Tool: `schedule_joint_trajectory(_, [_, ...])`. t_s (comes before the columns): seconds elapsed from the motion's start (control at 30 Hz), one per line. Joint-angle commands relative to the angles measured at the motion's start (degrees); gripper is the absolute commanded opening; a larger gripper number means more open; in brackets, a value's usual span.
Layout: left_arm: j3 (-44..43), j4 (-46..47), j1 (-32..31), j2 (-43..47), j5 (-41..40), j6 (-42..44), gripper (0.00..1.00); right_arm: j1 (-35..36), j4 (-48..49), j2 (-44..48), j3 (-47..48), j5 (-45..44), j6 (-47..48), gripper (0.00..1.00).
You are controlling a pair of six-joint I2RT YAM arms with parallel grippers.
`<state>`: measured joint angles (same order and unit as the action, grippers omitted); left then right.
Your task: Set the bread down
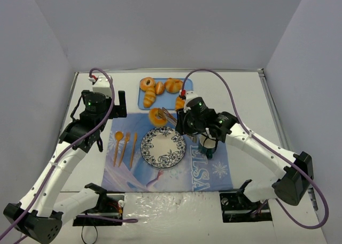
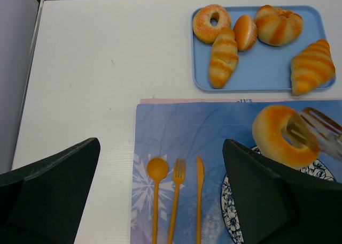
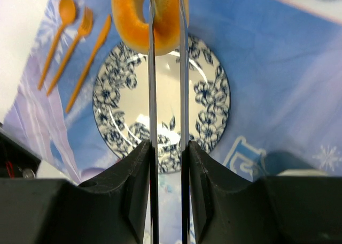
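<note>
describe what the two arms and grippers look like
Both the left arm and right arm have white links, black joints and a small red light. A purple cable runs along each. The left gripper and right gripper have black, wedge-shaped fingers.

Top view looks down from above and behind the arms over the whole bench (image 1: pixel 128 78); left wrist view faces far-right, low; right wrist view looks steeply down, close; all share the plate (image 1: pixel 163 150).

We see a robot lab booth, not a home: plain grey walls (image 1: pixel 171 24) close three edges of the white table (image 1: pixel 256 94). A left arm (image 1: pixel 64 164) and a right arm (image 1: pixel 262 147) stand at its near edge. The placemat (image 1: pixel 214 172), plate (image 1: pixel 145 147), cutlery (image 1: pixel 124 146) and tray (image 1: pixel 188 86) look staged.
</note>
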<state>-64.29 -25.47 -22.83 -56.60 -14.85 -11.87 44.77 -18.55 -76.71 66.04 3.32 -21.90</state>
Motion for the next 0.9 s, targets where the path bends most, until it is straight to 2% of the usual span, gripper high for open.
schedule_joint_trajectory(0.0, [-2.5,2.8,-0.4,-0.1,-0.7,1.2,0.97,2.3,1.1,4.6,-4.0,-1.2,-2.3,0.0])
schedule_joint_trajectory(0.4, [-2.5,2.7,-0.4,-0.2,-0.9,1.3,0.97,9.6,0.8,4.9,-10.8,-6.9,-5.3,0.0])
schedule_joint_trajectory(0.67, [-2.5,2.7,-0.4,-0.4,-0.7,1.3,0.97,10.4,1.2,4.4,-12.2,-9.9,-6.2,0.0])
schedule_joint_trajectory(0.87, [-2.5,2.7,-0.4,-0.5,-0.7,1.3,0.97,10.9,1.6,4.3,-12.7,-10.1,-6.5,0.13])
